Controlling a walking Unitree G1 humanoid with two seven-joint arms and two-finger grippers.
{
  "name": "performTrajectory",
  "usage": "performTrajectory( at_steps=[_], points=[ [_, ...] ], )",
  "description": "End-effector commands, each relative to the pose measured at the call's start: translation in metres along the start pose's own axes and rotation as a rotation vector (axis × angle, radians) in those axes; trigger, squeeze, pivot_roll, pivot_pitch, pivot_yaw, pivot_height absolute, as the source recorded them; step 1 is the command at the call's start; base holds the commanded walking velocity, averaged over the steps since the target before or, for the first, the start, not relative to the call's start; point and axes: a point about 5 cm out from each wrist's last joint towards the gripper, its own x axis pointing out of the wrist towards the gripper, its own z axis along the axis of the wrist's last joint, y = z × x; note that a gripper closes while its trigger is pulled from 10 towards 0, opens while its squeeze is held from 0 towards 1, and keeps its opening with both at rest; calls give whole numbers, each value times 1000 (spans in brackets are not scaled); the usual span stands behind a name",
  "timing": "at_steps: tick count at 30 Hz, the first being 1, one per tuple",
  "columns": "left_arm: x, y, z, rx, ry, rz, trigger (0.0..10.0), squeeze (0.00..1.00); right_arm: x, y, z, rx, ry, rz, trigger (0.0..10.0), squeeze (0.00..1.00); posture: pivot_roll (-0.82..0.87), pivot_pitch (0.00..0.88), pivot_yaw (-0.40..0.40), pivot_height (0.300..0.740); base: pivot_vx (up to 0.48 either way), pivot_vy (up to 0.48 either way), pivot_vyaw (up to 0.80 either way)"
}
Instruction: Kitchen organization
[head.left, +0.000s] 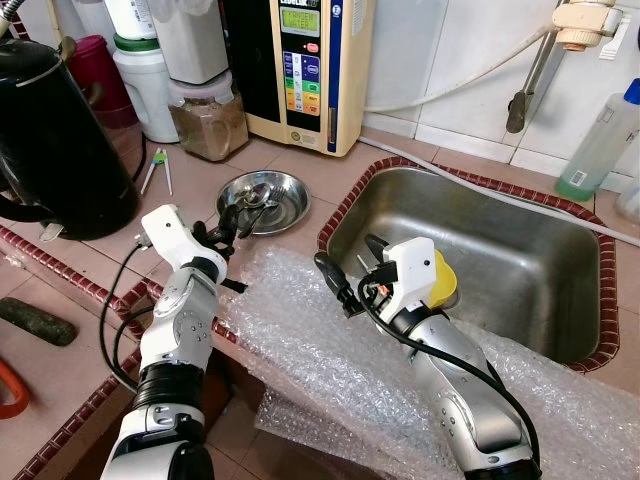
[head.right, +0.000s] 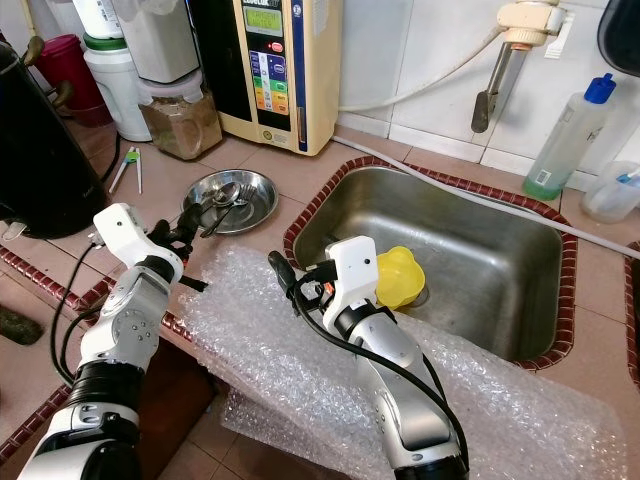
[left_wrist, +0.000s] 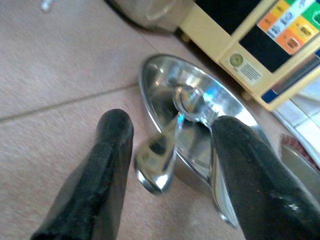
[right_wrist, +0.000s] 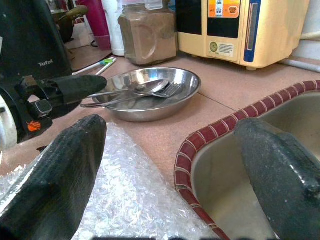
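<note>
A crumpled sheet of clear bubble wrap (head.left: 330, 340) is draped over the counter's front edge, nearest the camera, under the right silver arm. Behind it the rectangular stainless steel sink (head.left: 500, 260) is set into the pink tiled counter (head.left: 290, 160), with a yellow plastic funnel-like cup (head.right: 398, 276) lying in the basin. The right hand (head.left: 345, 275) is held with its fingers spread wide and empty, just at the sink's near corner. The shallow round steel dish (head.left: 265, 200) is seen left of the sink, holding a polished steel spoon (left_wrist: 165, 155) and a fork. The left hand (head.left: 228, 228) is opened around the spoon's handle end, which overhangs the dish's near rim; contact cannot be confirmed. The spoon is judged light, rigid and slippery, best pinched across that projecting handle.
</note>
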Motion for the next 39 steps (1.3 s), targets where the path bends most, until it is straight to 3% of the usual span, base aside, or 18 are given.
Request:
performTrajectory(
  at_steps=[1,11,21,30,32,39],
  points=[
    [2,-2,2,-17,9,-6,0,0,1,4,8,-16,-25,17,10000,0,-47,11,36,740,0,0,0],
    [3,1,0,-95,34,15,0,0,1,5,5,-22,-13,15,10000,0,-51,14,43,740,0,0,0],
    [4,2,4,-94,16,9,0,0,1,4,3,-21,-7,7,10000,0,-47,13,44,740,0,0,0],
    [4,2,8,-56,-8,-4,0,0,2,4,2,-18,-3,4,10000,0,-42,12,43,740,0,0,0],
    [3,-2,16,-3,-64,-32,0,0,2,4,1,-17,-1,2,10000,0,-39,14,43,740,0,0,0],
    [1,-13,28,46,-144,-98,0,0,3,3,1,-16,-1,-2,10000,0,-38,11,43,740,0,0,0]
  ],
)
